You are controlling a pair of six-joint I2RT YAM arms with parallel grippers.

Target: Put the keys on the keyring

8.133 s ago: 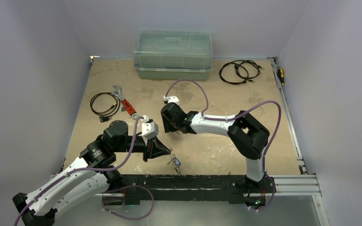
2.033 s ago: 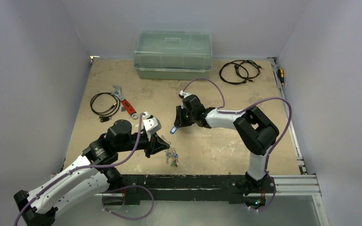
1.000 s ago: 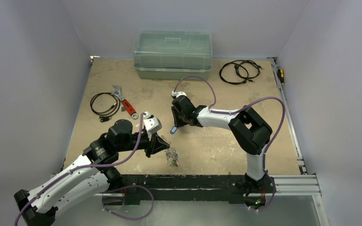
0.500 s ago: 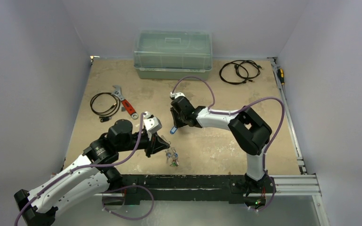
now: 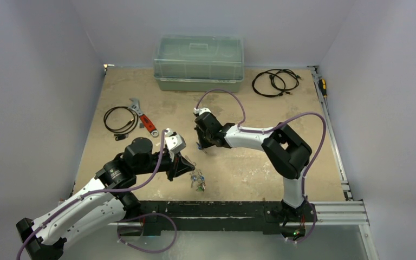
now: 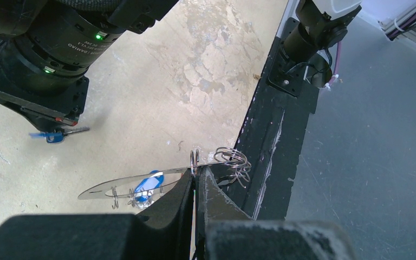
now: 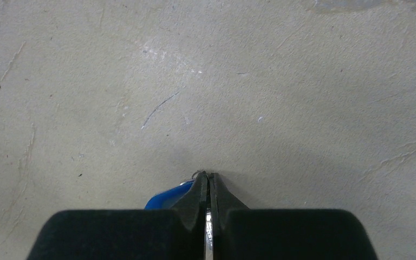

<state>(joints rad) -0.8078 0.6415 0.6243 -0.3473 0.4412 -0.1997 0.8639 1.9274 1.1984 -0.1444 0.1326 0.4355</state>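
My left gripper (image 5: 187,166) hovers near the table's front edge, shut on the keyring (image 6: 106,187), a thin silvery loop seen edge-on. A blue-tagged key (image 6: 147,186) and small wire rings (image 6: 233,160) hang from the keyring; in the top view this bunch of keys (image 5: 197,182) dangles just below the fingers. My right gripper (image 7: 208,176) is down at the table surface in the middle, shut on another key with a blue tag (image 7: 168,199), silver metal showing between its jaws. The left wrist view shows that key (image 6: 54,136) lying under the right gripper (image 6: 59,123).
A clear lidded box (image 5: 199,63) stands at the back. Black cable coils lie at the back right (image 5: 274,82) and at the left (image 5: 120,119), next to a red-handled wrench (image 5: 143,120). A screwdriver (image 5: 322,86) lies on the right edge. The black rail (image 5: 222,208) runs along the front.
My right gripper has lowered a little onto the blue-tagged key and closed on it. The left arm and the keyring have shifted a little and turned slightly.
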